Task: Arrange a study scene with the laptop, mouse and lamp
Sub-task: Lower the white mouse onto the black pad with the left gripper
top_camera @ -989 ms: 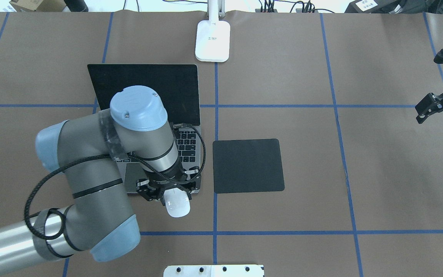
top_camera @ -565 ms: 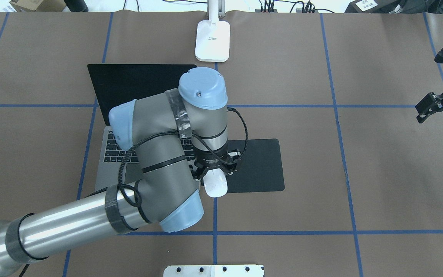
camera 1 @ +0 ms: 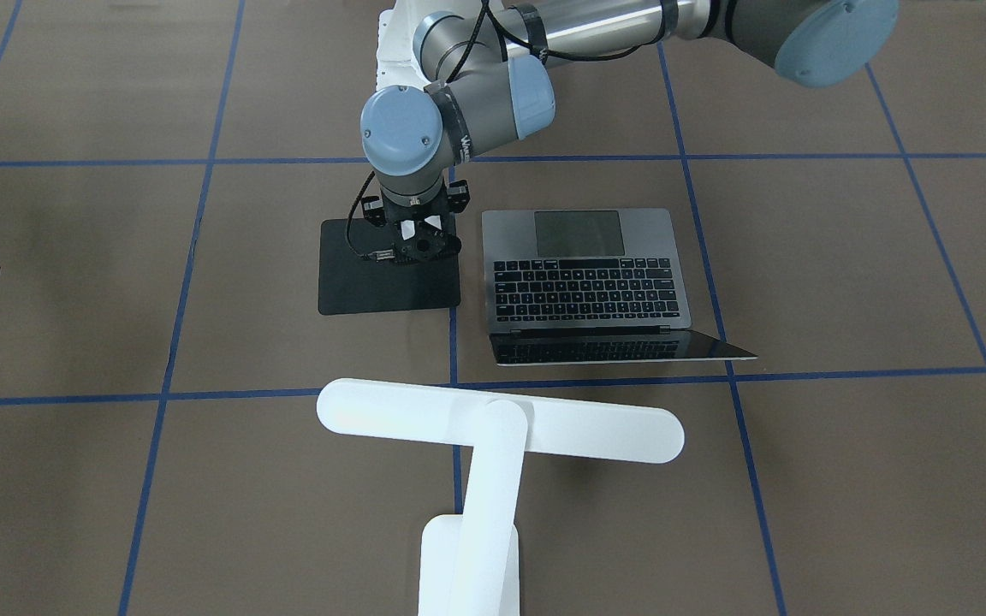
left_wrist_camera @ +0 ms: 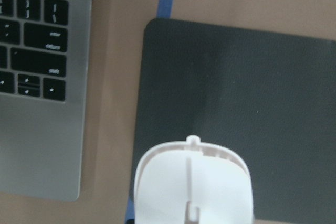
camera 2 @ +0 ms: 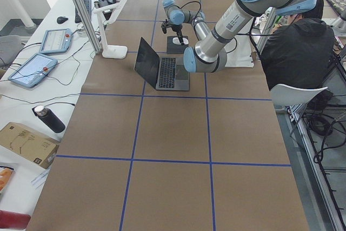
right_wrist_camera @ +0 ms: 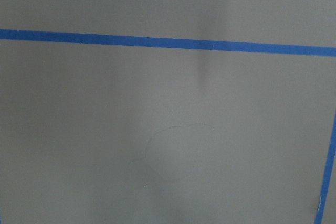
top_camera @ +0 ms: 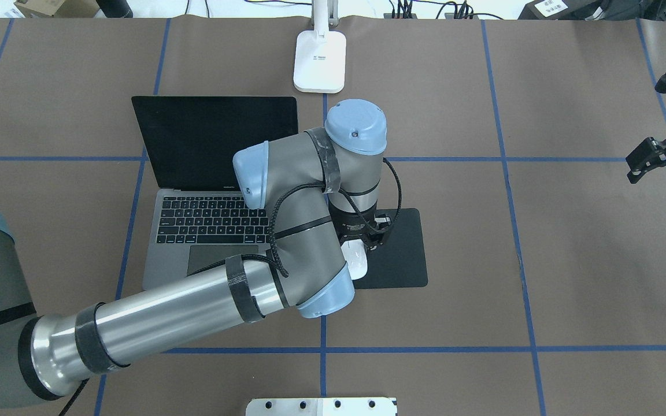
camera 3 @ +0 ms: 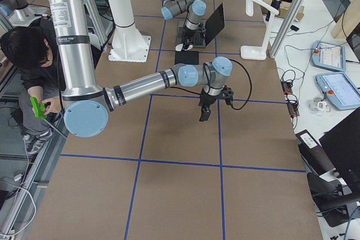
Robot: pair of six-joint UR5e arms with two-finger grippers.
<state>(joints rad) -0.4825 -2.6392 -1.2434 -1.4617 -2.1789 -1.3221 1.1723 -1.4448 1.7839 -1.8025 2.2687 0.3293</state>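
Near edge, centre: white ribbed pedestal plate (top_camera: 321,406) with bolt holes, lying flat. The worktop (top_camera: 570,277) is covered in matt brown paper sheeting, gridded with blue tape lines.

The left arm, a grey tube with pale blue joint caps, reaches in from the near left. Left hand (camera 1: 408,233): black metal, two fingers, clenched on the small smooth white oval mouse (top_camera: 358,267), which has a glossy, low, rounded shell. The mouse sits over the near-left part of a flat black square pad (top_camera: 402,254), matt with rounded corners. Whether it touches the pad or hangs just above, cannot tell.

Just left of the pad, not touching: slim grey metal laptop (top_camera: 206,231), open, with black keys, a large grey trackpad and a dark glossy screen leaning toward the far side.

Right hand (top_camera: 654,159): black, at the right edge over bare paper, well apart from everything. Fingers spread.

Far edge, centre: white T-shaped lamp (camera 1: 500,423) of smooth plastic, with a long round-ended bar head, a rounded arm and a rectangular base.

Room: beyond the far edge, a white side bench carries two tablets (camera 2: 32,68), cables, a dark bottle (camera 2: 48,118) and a cardboard box (camera 2: 27,142). A person in a dark top (camera 2: 300,47) sits on the robot's side.
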